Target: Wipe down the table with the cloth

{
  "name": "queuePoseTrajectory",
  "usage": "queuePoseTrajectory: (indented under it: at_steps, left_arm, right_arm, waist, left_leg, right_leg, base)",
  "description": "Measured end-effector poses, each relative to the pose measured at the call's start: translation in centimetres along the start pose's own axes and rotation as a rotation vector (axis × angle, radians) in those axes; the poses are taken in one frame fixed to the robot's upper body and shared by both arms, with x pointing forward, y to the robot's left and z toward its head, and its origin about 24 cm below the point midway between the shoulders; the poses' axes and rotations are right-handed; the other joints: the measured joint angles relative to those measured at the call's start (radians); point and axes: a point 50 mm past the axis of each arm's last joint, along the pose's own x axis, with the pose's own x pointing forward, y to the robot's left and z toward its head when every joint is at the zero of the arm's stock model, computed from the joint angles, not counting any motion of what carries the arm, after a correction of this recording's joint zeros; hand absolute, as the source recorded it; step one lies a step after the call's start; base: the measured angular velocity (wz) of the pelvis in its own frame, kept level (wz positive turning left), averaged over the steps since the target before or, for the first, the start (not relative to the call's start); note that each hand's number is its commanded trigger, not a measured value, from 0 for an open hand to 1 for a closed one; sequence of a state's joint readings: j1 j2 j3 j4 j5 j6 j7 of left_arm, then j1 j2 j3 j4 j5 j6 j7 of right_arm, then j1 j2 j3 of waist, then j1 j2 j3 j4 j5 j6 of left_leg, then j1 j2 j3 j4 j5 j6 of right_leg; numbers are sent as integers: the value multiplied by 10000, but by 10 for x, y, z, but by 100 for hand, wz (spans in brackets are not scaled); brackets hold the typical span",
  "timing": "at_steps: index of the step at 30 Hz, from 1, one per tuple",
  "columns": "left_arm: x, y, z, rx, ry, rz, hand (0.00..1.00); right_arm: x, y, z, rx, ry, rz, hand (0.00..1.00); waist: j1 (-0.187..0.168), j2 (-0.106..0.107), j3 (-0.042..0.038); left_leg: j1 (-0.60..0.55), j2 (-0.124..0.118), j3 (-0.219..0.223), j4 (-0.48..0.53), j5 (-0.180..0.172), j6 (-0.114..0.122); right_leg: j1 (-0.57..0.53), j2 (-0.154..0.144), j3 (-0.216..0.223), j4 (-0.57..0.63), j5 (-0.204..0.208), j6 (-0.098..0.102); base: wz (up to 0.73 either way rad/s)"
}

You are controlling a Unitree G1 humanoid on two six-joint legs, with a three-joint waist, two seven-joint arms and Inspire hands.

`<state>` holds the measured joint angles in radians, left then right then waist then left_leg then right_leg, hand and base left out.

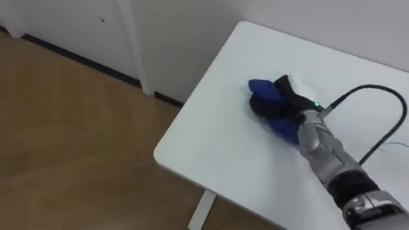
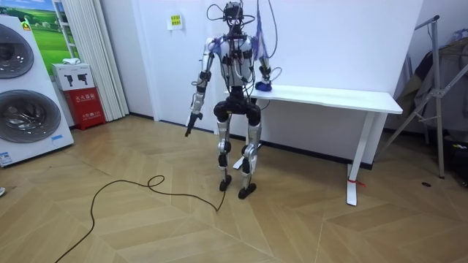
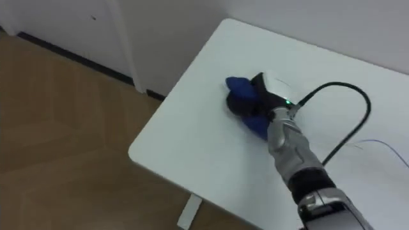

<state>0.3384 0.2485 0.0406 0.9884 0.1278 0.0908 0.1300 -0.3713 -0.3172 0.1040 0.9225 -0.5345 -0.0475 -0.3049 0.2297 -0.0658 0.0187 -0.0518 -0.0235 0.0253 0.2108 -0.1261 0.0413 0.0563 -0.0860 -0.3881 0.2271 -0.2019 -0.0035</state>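
We see the right hand point(image 1: 281, 101) resting on the crumpled blue cloth point(image 1: 261, 88), which lies on the white flat-topped bench point(image 1: 217, 147) near its far corner, well in from the near edge. The fingers point(image 1: 276, 96) look curled down over the bunched cloth, gripping it and pressing it against the bench top. The left hand point(image 2: 191, 120) hangs at the robot's side, away from the bench, and it is fully open. In the room view the robot stands at the end of the bench that lies on the room view's left.

We judge the wipe to be under way, with much of the near surface yet to be covered. To do it well, we would keep the palm flat and the pressure even, so the cloth slides rather than rolls up. We would draw it in overlapping passes toward the near edge and stop short of the rim, so the cloth does not drop to the brown wooden floor point(image 1: 77, 128).
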Motion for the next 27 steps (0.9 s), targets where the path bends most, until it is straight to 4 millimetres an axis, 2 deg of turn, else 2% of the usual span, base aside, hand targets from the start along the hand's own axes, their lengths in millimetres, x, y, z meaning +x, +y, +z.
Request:
queuePoseTrajectory:
  at_steps: [1,2,3,4,5,6,7,8,9,10,11,12,13,14,15,16,17,18,19,20,21,22,23,24,25,26,27]
  left_arm:
    - [-1,0,-3,74,12,-27,0]
    - [-2,3,-2,428,-203,20,0]
    - [-2,6,3,508,-458,83,0]
    - [-2,8,7,572,-596,171,0]
    - [-2,13,15,656,-1005,401,0]
    - [-2,16,18,639,-1284,505,0]
    - [-2,18,22,632,-1463,544,0]
    - [-2,21,26,568,-1762,642,0]
    - [-2,25,31,585,-1971,751,0]
    - [-2,28,34,629,-2076,802,0]
    - [-1,31,41,660,-2288,846,0]
    - [-1,31,51,634,-2532,836,0]
    - [0,31,56,642,-2652,813,0]
    - [0,31,62,596,-2813,800,0]
    - [0,28,67,560,-2914,738,0]
    - [0,29,68,504,-2944,748,0]
    - [0,30,68,373,-2960,727,0]
    - [0,24,68,181,-2838,502,0]
    - [0,21,67,115,-2800,365,0]
    - [0,15,63,77,-2684,99,0]
    - [-1,11,53,170,-2439,-120,0]
    - [-2,11,50,202,-2387,-142,0]
    - [-4,11,30,239,-1874,-163,0]
    - [-6,11,17,259,-1502,-241,0]
    - [-8,11,10,266,-1321,-268,0]
    - [-10,11,-5,227,-943,-319,0]
    - [-13,13,-20,79,-495,-317,0]
  right_arm:
    - [-3,-1,-13,164,408,-118,100]
    - [-11,-4,-37,340,1160,-340,100]
    - [-20,-7,-59,431,1867,-497,100]
    - [-25,-7,-69,468,2210,-551,100]
    - [-35,-6,-88,723,2869,-767,100]
    - [-47,-5,-106,855,3562,-946,100]
    - [-54,-5,-115,828,3869,-1008,100]
    - [-64,-4,-126,684,4169,-1079,100]
    - [-70,-2,-131,671,4332,-1107,100]
    - [-71,-1,-131,661,4341,-1120,100]
    - [-74,1,-132,644,4377,-1088,100]
    - [-73,3,-128,614,4299,-984,100]
    - [-71,5,-124,608,4189,-920,100]
    - [-63,7,-110,584,3725,-797,100]
    - [-52,12,-89,495,3149,-541,100]
    - [-46,13,-77,352,2788,-457,100]
    - [-31,14,-44,-124,1696,-161,100]
    - [-17,9,-15,-660,572,5,100]
    - [-13,8,-2,-821,124,47,100]
    - [-9,4,9,-1067,-371,26,100]
    - [-8,2,10,-1255,-455,11,100]
    - [-8,2,8,-1330,-404,29,100]
    - [-9,-1,-1,-1374,-224,11,100]
    - [-12,-9,-19,-1353,152,-126,100]
    - [-14,-14,-30,-1238,466,-228,100]
    - [-21,-23,-55,-997,1234,-509,100]
    - [-31,-29,-79,-616,1984,-778,100]
  waist:
    - [-110,-1,4]
    - [-295,-10,-1]
    - [-408,43,31]
    - [-417,40,15]
    - [-457,32,-3]
    - [-609,111,-46]
    - [-643,160,-105]
    - [-693,256,-204]
    - [-890,286,-219]
    - [-953,281,-218]
    - [-974,272,-225]
    - [-959,265,-224]
    - [-921,257,-230]
    - [-817,214,-233]
    - [-598,192,-229]
    - [-427,172,-231]
    - [-59,97,-212]
    - [269,348,-241]
    - [348,421,-208]
    - [273,379,-184]
    - [146,335,-186]
    - [76,285,-187]
    - [-137,160,-148]
    - [-360,124,-111]
    - [-453,158,-109]
    - [-520,158,-64]
    - [-526,316,-38]
  left_leg:
    - [80,-4,23,47,-37,39]
    - [160,20,79,230,-167,92]
    - [276,162,391,349,-362,115]
    - [309,235,562,441,-445,131]
    - [265,395,901,723,-707,114]
    - [256,598,1182,1194,-1009,69]
    - [282,729,1276,1373,-1145,13]
    - [285,1043,1404,1719,-1382,-118]
    - [217,1374,1419,2054,-1553,-303]
    - [186,1529,1413,2171,-1612,-404]
    - [113,1861,1404,2361,-1687,-643]
    - [72,2223,1425,2444,-1660,-902]
    - [65,2384,1428,2444,-1625,-1050]
    - [55,2732,1527,2439,-1541,-1352]
    - [135,3160,1680,2410,-1418,-1734]
    - [189,3410,1782,2371,-1344,-1956]
    - [274,3868,1898,2283,-1221,-2449]
    - [243,4474,1614,2247,-1125,-2704]
    - [204,4693,1481,2175,-997,-2499]
    - [-8,4824,1347,2137,-646,-2054]
    - [-346,4591,1351,2315,-536,-2097]
    - [-464,4408,1352,2390,-537,-2097]
    - [-684,3838,1336,2537,-540,-2093]
    - [-770,3295,1359,2564,-547,-2055]
    - [-757,3072,1388,2547,-546,-2011]
    - [-614,2719,1397,2358,-512,-1903]
    - [-367,2508,1407,1978,-457,-1818]
  right_leg:
    - [23,-61,22,216,-60,82]
    - [9,-184,-37,738,-193,188]
    - [-71,-293,9,1340,-356,357]
    - [-234,-421,62,1844,-459,511]
    - [-485,-906,8,2865,-670,622]
    - [-655,-1592,118,3697,-864,732]
    - [-701,-1906,231,3963,-882,764]
    - [-726,-2411,386,3979,-829,847]
    - [-713,-2737,556,3681,-680,931]
    - [-708,-2829,689,3441,-564,987]
    - [-656,-2923,879,2839,-276,1051]
    - [-525,-2962,896,2079,81,1112]
    - [-493,-2957,859,1794,273,1126]
    - [-440,-2900,852,1402,689,1136]
    - [-522,-2613,882,1068,1031,1172]
    - [-608,-2445,842,1049,1118,1173]
    - [-870,-2044,686,1410,1289,1145]
    - [-1222,-1562,114,2080,703,1351]
    - [-1430,-1370,-19,2357,392,1141]
    - [-1676,-1183,-97,2817,-153,856]
    - [-1672,-1083,-371,2926,-468,658]
    - [-1669,-1025,-401,2901,-575,590]
    - [-1528,-967,-360,2835,-732,444]
    - [-1321,-832,-287,2533,-763,398]
    - [-1174,-778,-266,2343,-769,387]
    - [-906,-615,-204,1994,-753,362]
    - [-749,-465,71,1699,-728,321]
  base:
    - [54]
    - [31]
    - [12]
    - [-26]
    - [-37]
    - [-36]
    - [-35]
    - [-44]
    - [-47]
    - [-43]
    - [-40]
    - [-37]
    - [-37]
    - [-53]
    - [-66]
    - [-95]
    - [-105]
    - [-91]
    - [-33]
    - [46]
    - [70]
    - [98]
    - [106]
    - [113]
    - [108]
    - [77]
    - [57]
